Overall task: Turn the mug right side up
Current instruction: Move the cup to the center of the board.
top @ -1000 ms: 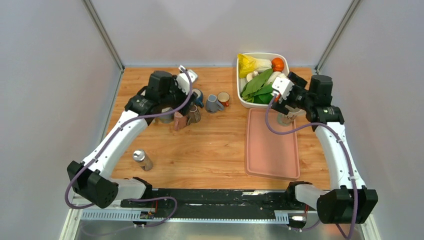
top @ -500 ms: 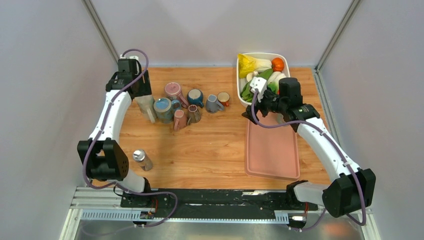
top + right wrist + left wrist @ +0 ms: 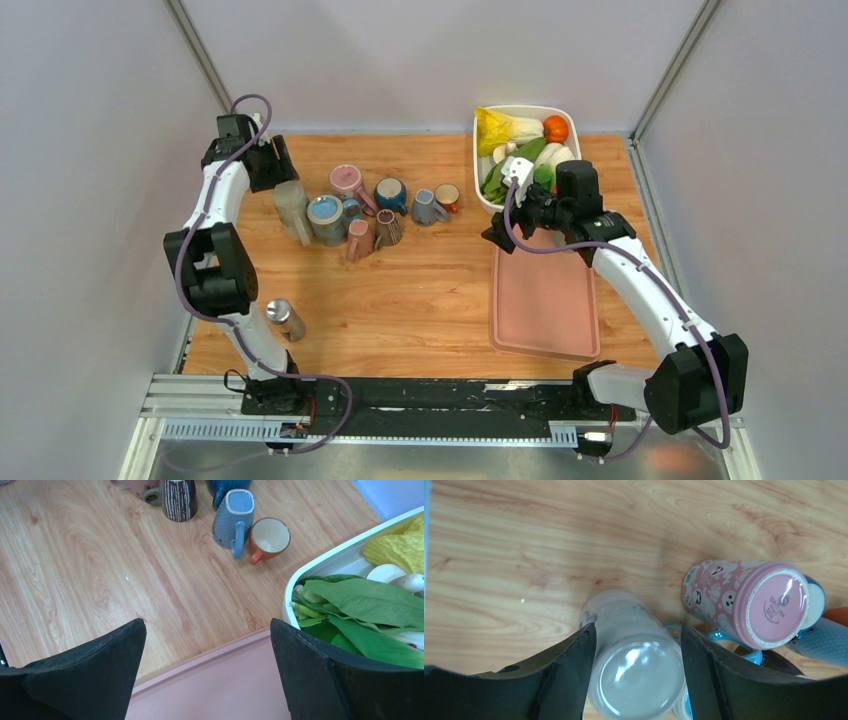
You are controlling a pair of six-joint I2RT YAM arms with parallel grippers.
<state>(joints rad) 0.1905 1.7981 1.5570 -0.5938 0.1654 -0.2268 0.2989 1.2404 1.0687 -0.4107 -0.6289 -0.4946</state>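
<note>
The table (image 3: 420,300) is warm orange-brown wood with darker grain. At upper left of the overhead view stands a frosted mug (image 3: 631,665), a cloudy grey-white. Beside it the pink mug (image 3: 744,602) is printed all over with little white ghost faces. Toward the centre are a dark brown mug (image 3: 179,500) with thin pale stripes, a slate-blue mug (image 3: 234,517) and an orange mug (image 3: 269,536), cream inside. At right the tray (image 3: 543,290) is dusty pink. Above it, the white bin (image 3: 478,150) holds green leaves, something yellow and an orange-red ball. The left arm (image 3: 222,190) and right arm (image 3: 640,285) are white with black joints and purple cables.
</note>
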